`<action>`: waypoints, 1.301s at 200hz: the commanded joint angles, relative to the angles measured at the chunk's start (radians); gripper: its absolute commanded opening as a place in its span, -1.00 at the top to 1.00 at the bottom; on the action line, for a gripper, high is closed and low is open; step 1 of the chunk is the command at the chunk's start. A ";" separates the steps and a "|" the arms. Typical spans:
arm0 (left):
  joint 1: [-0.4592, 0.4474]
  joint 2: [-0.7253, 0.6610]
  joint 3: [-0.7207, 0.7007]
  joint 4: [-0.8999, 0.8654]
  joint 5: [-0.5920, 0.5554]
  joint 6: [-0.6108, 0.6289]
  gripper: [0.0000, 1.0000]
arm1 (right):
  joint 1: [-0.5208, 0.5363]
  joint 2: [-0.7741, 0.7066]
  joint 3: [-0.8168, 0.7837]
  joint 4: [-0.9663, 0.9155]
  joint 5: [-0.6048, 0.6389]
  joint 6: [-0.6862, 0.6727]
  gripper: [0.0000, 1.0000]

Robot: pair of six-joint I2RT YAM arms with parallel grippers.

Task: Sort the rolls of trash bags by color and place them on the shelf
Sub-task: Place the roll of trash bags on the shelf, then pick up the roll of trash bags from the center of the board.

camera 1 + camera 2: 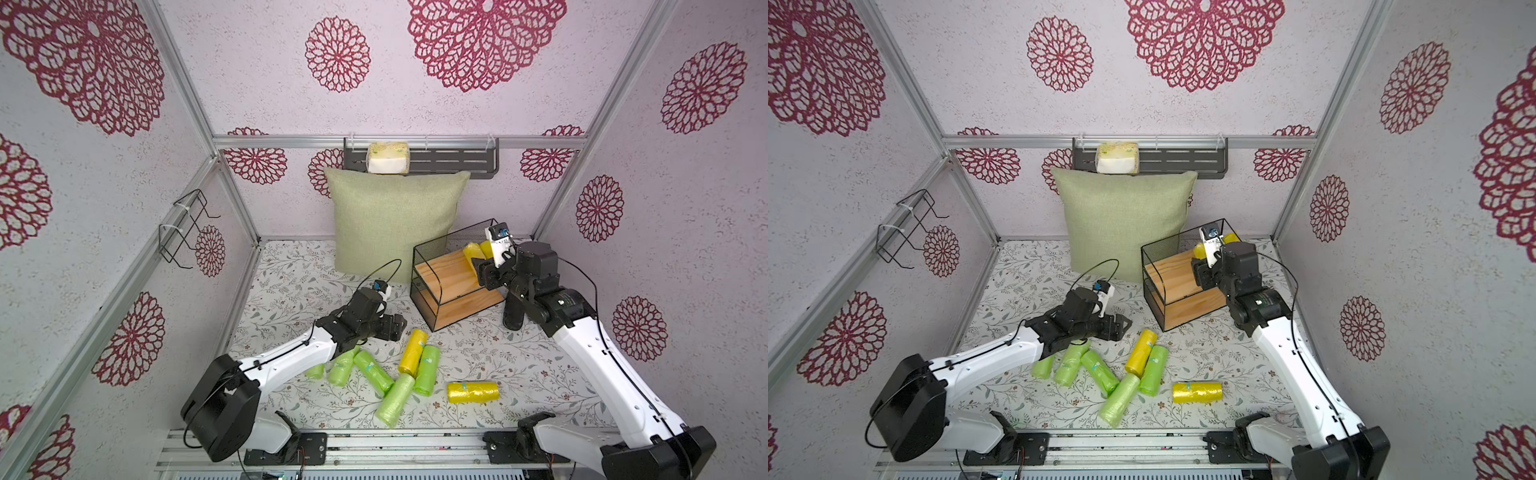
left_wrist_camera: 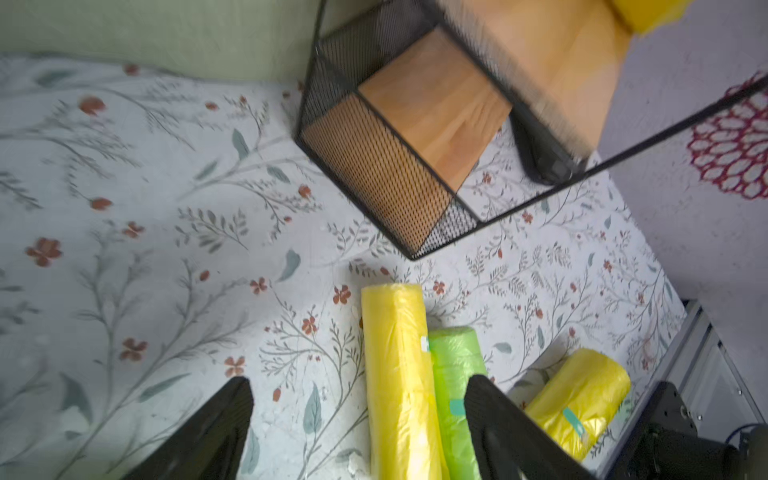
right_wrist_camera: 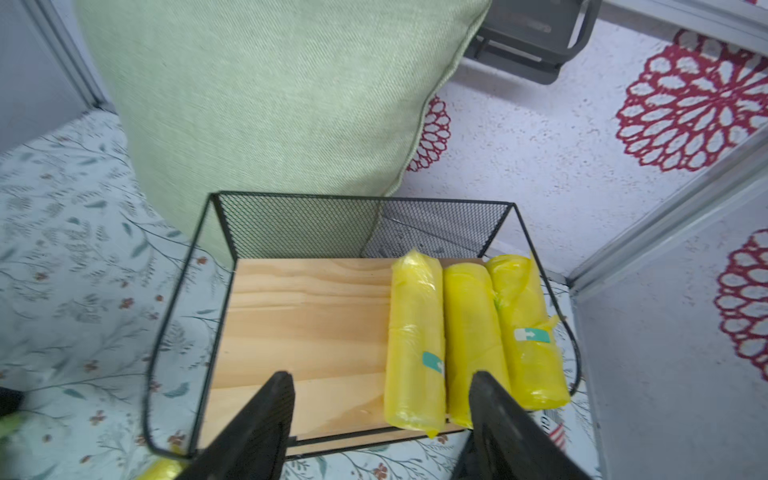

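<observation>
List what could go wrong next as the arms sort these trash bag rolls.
The open left gripper faces a yellow roll lying against a green roll; closing may catch both.
The open right gripper sits by three yellow rolls at the shelf board's front edge; withdrawing might drag one off.

- The shelf [image 1: 457, 306] stands beside a green cushion [image 1: 395, 220], yellow rolls [image 1: 473, 252] on its upper board [image 1: 445, 271].
- The right gripper [image 1: 481, 270] hovers over that board, by them.
- Five green rolls [image 1: 374, 372] and two loose yellow rolls [image 1: 472, 392] lie near the left gripper [image 1: 397, 326].

Green cushion [image 1: 395, 224] below grey wall rack [image 1: 453, 163]
</observation>
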State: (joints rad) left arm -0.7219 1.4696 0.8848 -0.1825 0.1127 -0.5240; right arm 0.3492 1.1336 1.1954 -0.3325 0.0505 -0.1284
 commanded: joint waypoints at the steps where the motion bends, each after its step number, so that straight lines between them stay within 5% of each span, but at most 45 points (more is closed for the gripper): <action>1: -0.021 0.068 0.021 0.025 0.090 -0.063 -0.70 | 0.006 -0.019 -0.027 0.060 -0.101 0.068 -0.44; 74: -0.047 0.314 0.132 0.074 0.190 -0.164 -0.64 | 0.007 -0.036 -0.063 0.098 -0.131 0.087 -0.46; 173: -0.060 0.464 0.214 0.080 0.207 -0.189 -0.42 | 0.008 -0.046 -0.103 0.116 -0.133 0.095 -0.47; 260: -0.031 0.369 0.144 0.176 0.095 -0.228 0.25 | 0.008 -0.063 -0.117 0.124 -0.147 0.111 -0.47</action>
State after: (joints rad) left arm -0.7689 1.9091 1.0725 -0.0776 0.2581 -0.7296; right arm 0.3508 1.1088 1.0714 -0.2428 -0.0834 -0.0479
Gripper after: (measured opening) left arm 0.434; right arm 0.734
